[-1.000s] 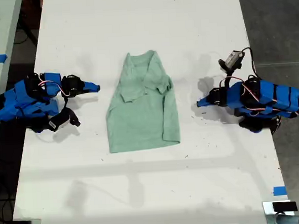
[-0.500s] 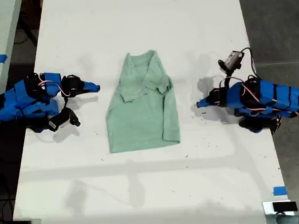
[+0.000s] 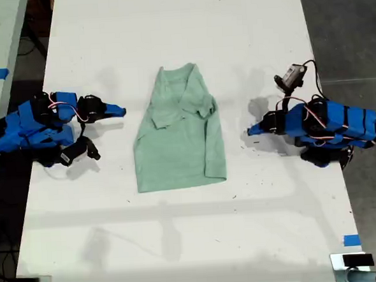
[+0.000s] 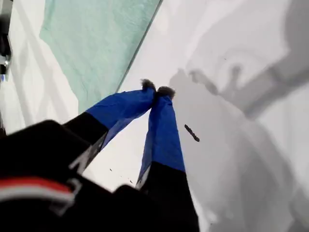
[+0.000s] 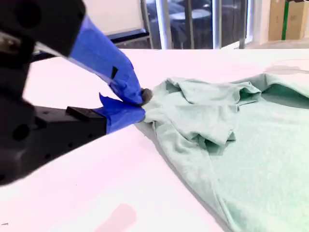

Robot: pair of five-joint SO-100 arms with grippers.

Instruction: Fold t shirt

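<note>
We record: white table (image 3: pixel 181 243), blue tape (image 3: pixel 351 239) at its near edge. My first gripper (image 3: pixel 250 131) and my second gripper (image 3: pixel 122 110), tips together, empty, flank the t shirt (image 3: pixel 178 141) lying mid-table. Windows (image 5: pixel 193 21) beyond.

bare white table (image 3: pixel 181 237) on every side of t shirt (image 3: pixel 178 138), both arms parked well apart from it

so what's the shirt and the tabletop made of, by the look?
The shirt: soft matte knit, probably cotton; it rumples into limp folds and shows a fine weave up close. The tabletop: hard, smooth white board, perhaps laminate; flat, faintly sheened, holds crisp shadows. Exact material unclear.
</note>
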